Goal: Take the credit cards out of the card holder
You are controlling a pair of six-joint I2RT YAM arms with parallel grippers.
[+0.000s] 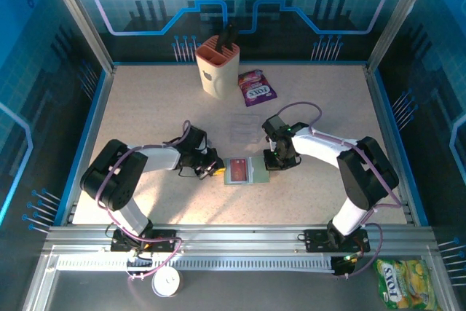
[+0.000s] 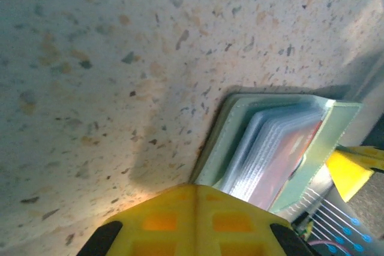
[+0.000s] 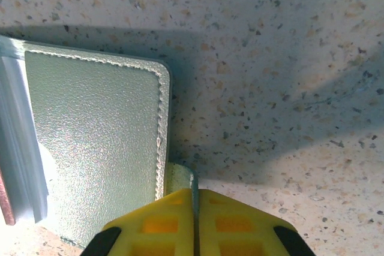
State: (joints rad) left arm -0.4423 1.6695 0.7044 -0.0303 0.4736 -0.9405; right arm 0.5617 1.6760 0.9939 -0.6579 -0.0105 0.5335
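Left gripper (image 2: 195, 193) clenched beside one card holder (image 3: 96, 142), right gripper (image 3: 195, 195) pinching its edge, one red card (image 1: 237, 170) showing.

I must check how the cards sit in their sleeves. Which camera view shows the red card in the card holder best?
The left wrist view: the red card lies among the fanned clear sleeves of the card holder. The top view has it small and flat. The right wrist view catches a sliver at the left edge.
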